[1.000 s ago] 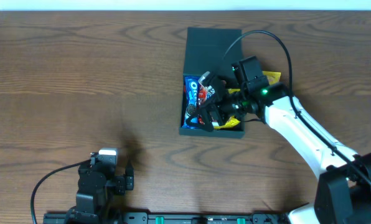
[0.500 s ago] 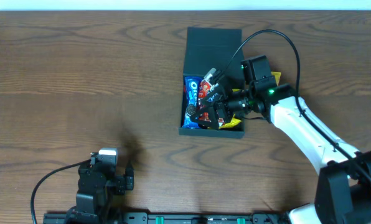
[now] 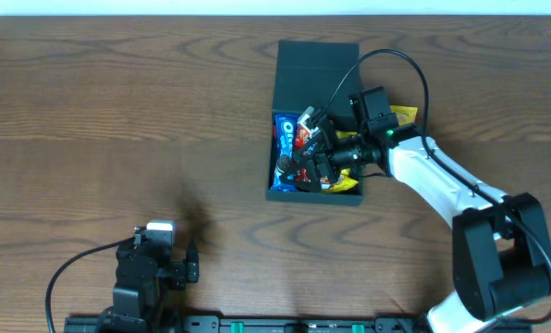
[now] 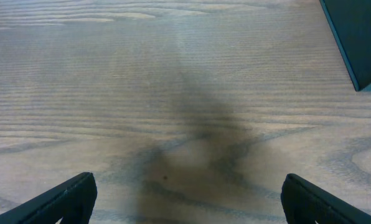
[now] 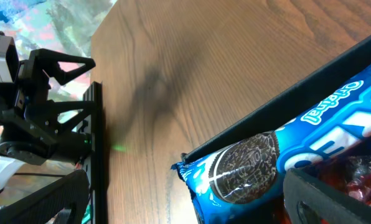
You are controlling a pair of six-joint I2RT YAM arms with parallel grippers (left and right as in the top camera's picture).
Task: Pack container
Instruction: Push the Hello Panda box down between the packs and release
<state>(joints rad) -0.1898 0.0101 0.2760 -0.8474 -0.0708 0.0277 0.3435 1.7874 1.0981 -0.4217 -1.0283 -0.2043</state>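
Overhead: right of centre, in the upper half of the frame, the container [image 3: 317, 69], with its lid laid back flat toward the top edge and the box part open below it. Inside, along the left wall, a blue cookie packet [image 3: 282, 148]. Just right of it, a red packet [image 3: 300, 137]. In the lower right corner of the box, a bit of yellow wrapper [image 3: 347, 183]. Outside the right wall, touching it or just beside it, a yellow packet [image 3: 403, 115], mostly hidden by the arm.

Over the open box, the right gripper [image 3: 306, 153], reaching in from the right on a white arm [image 3: 442, 180], jaws spread wide above the packets. Cannot tell from here whether a finger touches any of them. Above the arm, a black cable [image 3: 386, 55] looping up past the lid.

Right wrist view: one finger at each lower corner of the frame, far apart, nothing clamped. Between and beyond them, the blue cookie packet with its printed cookie face up, lying against the dark container wall, which runs on a slant from lower centre to upper right.

Lower left of the overhead frame, near the bottom edge and well apart from the container, the left gripper [image 3: 189, 268] over the wooden table [image 3: 118, 111]. Left wrist view: fingers at both lower corners, wide apart and holding nothing, with wood grain and a soft shadow between them. At the upper right of that view, a corner of the container.
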